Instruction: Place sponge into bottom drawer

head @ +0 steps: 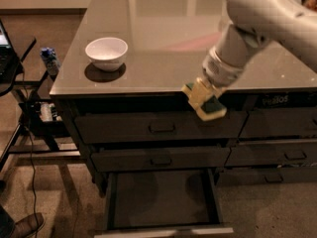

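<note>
My gripper (pixel 202 97) is shut on the sponge (pixel 210 107), a yellow block with a dark green face. It holds the sponge in the air just past the counter's front edge, in front of the top drawer of the left column. The bottom drawer (pixel 161 198) stands pulled open below, slightly left of the sponge, with a flat dark interior and a pale front edge. The white arm comes down from the upper right.
A white bowl (pixel 106 52) sits on the grey countertop (pixel 163 29) at the left. Two shut drawers (pixel 161 128) lie above the open one, and narrower drawers (pixel 277 155) at the right. A dark stand with cables (pixel 29 113) is at the left.
</note>
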`<state>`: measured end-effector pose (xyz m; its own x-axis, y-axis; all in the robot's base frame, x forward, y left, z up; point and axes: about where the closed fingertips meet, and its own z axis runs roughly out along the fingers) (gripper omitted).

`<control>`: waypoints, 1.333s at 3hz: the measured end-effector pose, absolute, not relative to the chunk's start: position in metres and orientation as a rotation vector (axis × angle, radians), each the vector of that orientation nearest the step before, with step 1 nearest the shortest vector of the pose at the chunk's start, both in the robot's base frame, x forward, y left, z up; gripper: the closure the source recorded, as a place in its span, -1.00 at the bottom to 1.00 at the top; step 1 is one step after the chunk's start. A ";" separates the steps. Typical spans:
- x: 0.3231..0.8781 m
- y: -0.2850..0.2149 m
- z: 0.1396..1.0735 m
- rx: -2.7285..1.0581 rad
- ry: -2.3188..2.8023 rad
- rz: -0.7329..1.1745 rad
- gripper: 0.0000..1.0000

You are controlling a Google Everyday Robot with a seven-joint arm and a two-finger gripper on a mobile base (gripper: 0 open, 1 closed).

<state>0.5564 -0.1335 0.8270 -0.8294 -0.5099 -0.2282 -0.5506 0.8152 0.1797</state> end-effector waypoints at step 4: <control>0.485 -0.119 0.724 -0.735 3.011 0.577 1.00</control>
